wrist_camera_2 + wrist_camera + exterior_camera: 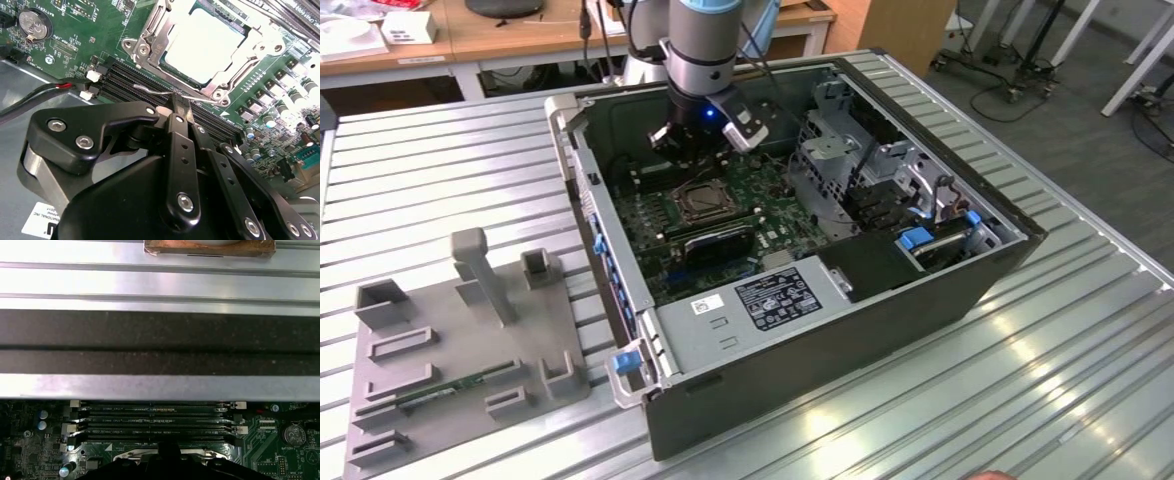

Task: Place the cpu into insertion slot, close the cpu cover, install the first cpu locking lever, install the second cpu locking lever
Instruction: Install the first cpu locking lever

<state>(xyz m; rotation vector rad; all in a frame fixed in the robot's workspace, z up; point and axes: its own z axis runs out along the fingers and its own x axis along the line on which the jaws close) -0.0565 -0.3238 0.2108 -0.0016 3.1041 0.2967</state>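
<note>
Dull silver cpu flat under lowered cpu cover frame

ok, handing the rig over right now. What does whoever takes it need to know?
Gripper: shut on the thin wire locking lever beside the socket, inside the open PC case.
Cpu: seated in the insertion slot.
Cpu cover: down, framing the chip.
Done: cpu placed, cover closed.
Left: both lever steps. The gripped lever is not visibly latched.
</note>
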